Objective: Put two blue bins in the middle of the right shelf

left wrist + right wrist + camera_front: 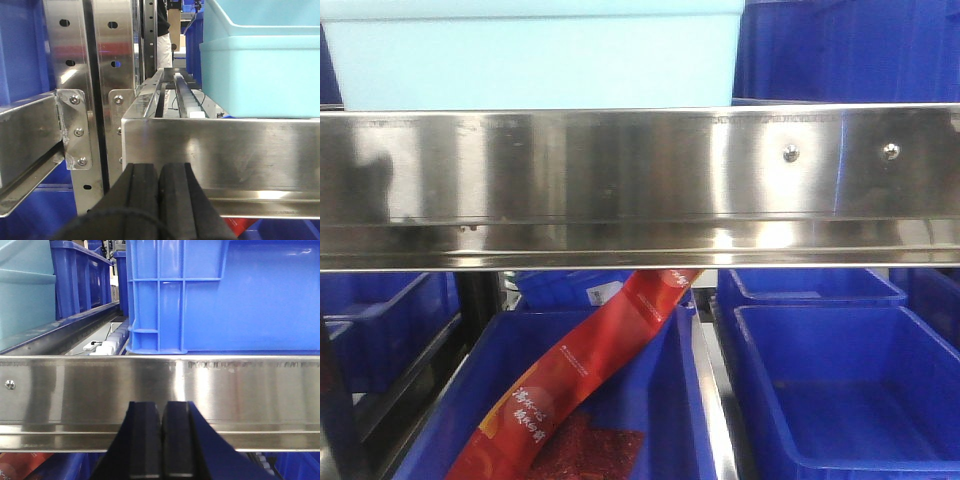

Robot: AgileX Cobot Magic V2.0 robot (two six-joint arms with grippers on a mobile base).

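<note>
A pale light-blue bin (535, 60) stands on the steel shelf above the front rail (640, 185). In the left wrist view two such bins (260, 65) sit nested, one inside the other, at the right on the shelf. Their edge also shows in the right wrist view (25, 295) at the left. My left gripper (159, 200) is shut and empty, just in front of the shelf rail. My right gripper (162, 440) is shut and empty, also in front of the rail, below a dark blue bin (225, 295).
Dark blue bins (850, 50) stand on the shelf to the right of the pale bins. Below the rail are more dark blue bins (840, 390), one holding a red packet (580, 380). Steel uprights (75, 100) stand left of the shelf.
</note>
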